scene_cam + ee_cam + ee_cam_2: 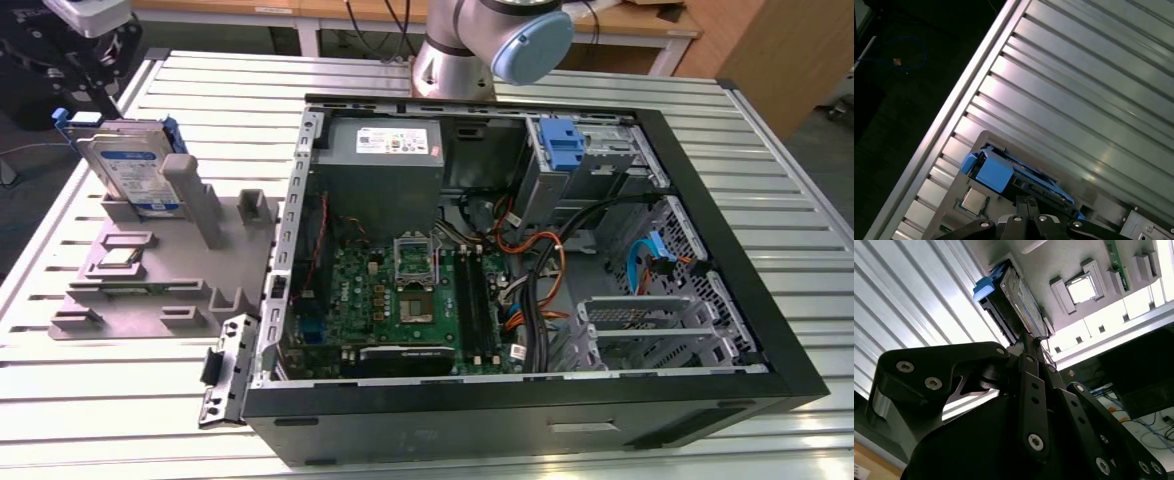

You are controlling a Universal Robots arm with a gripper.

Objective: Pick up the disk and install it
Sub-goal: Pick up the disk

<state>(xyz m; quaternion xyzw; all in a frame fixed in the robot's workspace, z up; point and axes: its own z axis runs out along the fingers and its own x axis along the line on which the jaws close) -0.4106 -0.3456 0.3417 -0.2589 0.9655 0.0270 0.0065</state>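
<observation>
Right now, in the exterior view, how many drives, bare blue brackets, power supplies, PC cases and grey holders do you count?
disk, upright in the holder: 1
bare blue bracket, in the case: 1
power supply: 1
PC case: 1
grey holder: 1
Total: 5

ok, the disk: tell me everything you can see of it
The disk: flat silver-grey drive, blue-and-white label, blue plastic carrier round it. Stands on edge in the grey fixture, at the exterior view's left of the open computer case. In the second wrist view the gripper is at its edge; contact unclear.
</observation>
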